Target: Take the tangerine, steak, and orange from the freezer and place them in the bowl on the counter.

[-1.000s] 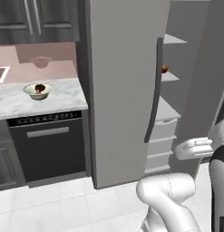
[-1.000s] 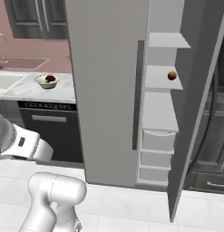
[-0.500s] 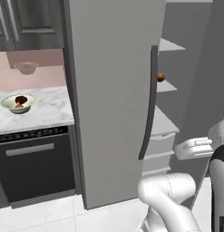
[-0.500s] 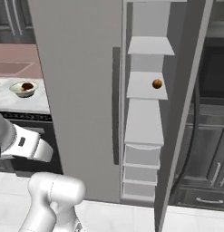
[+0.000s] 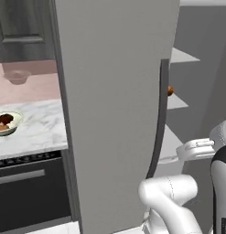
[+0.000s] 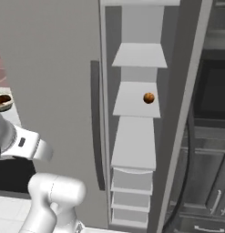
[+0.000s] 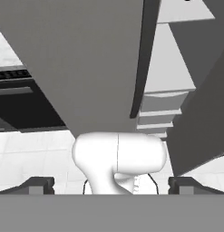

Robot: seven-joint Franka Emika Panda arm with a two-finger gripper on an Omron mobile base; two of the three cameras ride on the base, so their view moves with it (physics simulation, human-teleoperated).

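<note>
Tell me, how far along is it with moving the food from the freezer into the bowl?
Partly done, it seems. The bowl on the counter already holds a dark red lump and something orange-brown. The gripper is open and empty. One round orange-brown fruit still sits on a shelf of the open freezer, waiting to be fetched.

The base drives closer to the freezer, so its grey door now takes most of both base views. The bowl and the counter slide to the left edge, and the round orange-brown fruit appears nearer and bigger
</note>
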